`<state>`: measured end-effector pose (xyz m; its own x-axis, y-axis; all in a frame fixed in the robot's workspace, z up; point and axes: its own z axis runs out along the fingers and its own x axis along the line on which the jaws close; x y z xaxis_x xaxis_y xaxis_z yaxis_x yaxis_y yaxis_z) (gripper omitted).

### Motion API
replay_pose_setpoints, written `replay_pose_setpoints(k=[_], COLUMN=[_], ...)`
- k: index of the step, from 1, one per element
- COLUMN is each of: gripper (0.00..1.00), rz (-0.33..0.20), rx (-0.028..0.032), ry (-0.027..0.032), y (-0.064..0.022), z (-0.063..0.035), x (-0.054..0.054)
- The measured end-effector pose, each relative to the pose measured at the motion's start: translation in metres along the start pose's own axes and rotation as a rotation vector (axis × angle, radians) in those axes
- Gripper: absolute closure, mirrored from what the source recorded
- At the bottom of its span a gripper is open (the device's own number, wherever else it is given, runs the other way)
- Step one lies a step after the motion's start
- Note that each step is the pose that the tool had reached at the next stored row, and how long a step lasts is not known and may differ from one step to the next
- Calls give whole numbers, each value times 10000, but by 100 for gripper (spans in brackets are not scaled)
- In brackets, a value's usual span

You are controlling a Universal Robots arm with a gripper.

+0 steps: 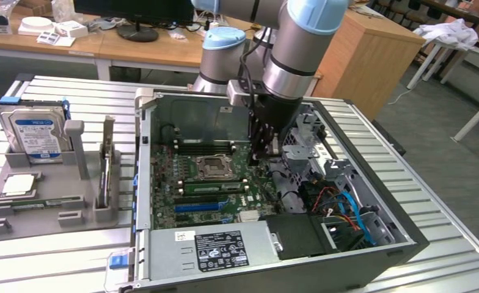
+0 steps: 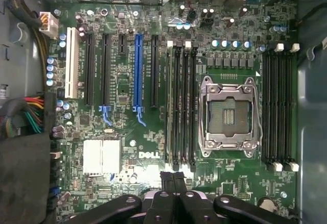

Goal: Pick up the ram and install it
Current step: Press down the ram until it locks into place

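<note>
The ram (image 2: pixel 168 106) is a thin green stick standing on edge in the outermost of the black memory slots beside the CPU socket (image 2: pixel 228 114). In the exterior view the ram (image 1: pixel 211 188) lies just in front of the socket, inside the open computer case. My gripper (image 1: pixel 261 157) reaches down into the case, over the motherboard. Its dark fingers are shut together, and nothing shows between them. The gripper (image 2: pixel 172 177) sits close to one end of the ram's slot. Whether it touches the stick I cannot tell.
A long blue expansion slot (image 2: pixel 138 71) and black slots run alongside the memory bank. Cable bundles (image 1: pixel 346 207) and a power supply (image 1: pixel 211 247) fill the case's near side. On the exterior view's left, a grey holder tray (image 1: pixel 27 183) carries a hard drive (image 1: pixel 34 131) and small boards.
</note>
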<state>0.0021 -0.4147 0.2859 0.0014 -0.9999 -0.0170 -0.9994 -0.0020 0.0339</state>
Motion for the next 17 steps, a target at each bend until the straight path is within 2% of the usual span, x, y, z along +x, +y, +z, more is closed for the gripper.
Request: replay_pose_setpoints(k=[17], gripper=[89], rz=[0], rx=[1], ry=[-1], y=[-9], z=[249], x=[4])
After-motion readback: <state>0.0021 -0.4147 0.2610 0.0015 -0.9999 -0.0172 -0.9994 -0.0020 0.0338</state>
